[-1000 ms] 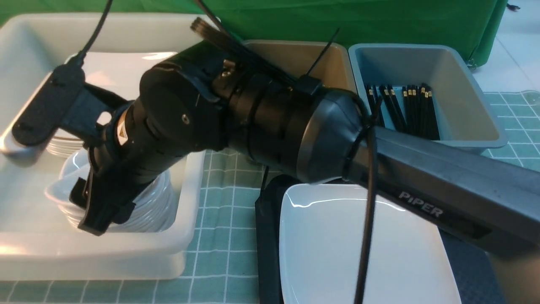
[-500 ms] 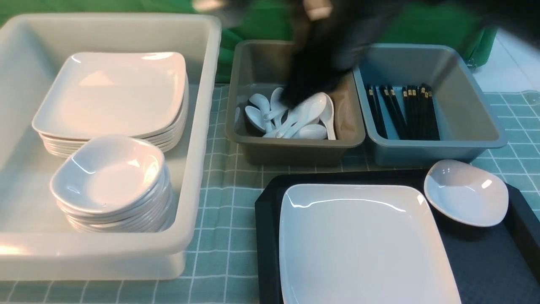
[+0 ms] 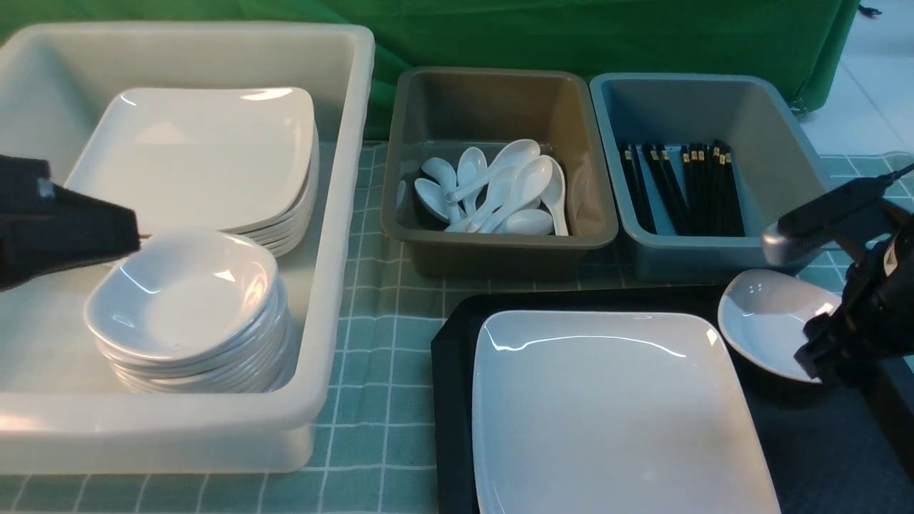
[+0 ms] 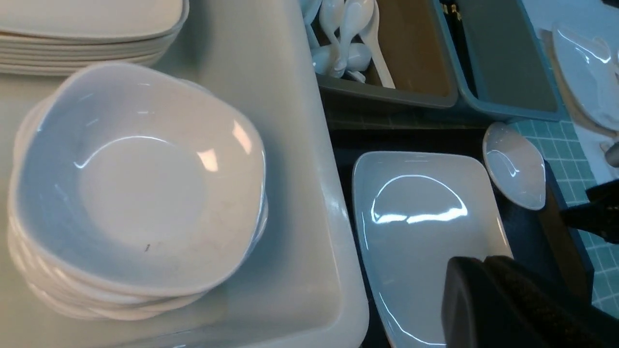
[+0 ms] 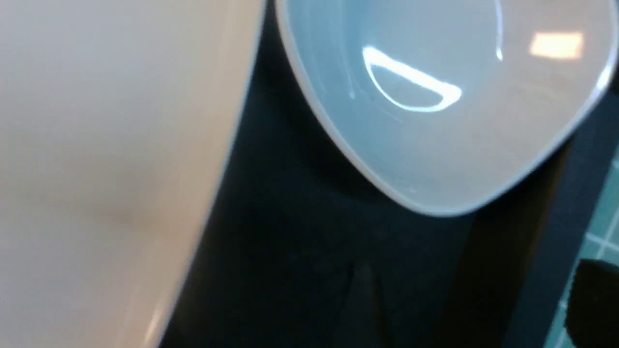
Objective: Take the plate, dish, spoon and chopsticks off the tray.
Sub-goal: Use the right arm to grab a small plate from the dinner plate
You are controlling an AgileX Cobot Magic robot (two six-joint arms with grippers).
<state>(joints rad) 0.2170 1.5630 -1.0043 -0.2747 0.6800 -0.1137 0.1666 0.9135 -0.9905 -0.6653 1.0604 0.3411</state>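
Left arm (image 3: 64, 228): matte black, wedge-shaped housing tapering to a blunt end. Right arm (image 3: 867, 314): black too, blockier, small pale label (image 3: 890, 260) on the wrist. Silver-grey rounded camera bar (image 3: 814, 221) with black top on it, thin black cable (image 3: 898, 171) off the back.

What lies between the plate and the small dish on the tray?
Nothing: only a bare strip of tray separates plate and dish, clearest in the right wrist view.
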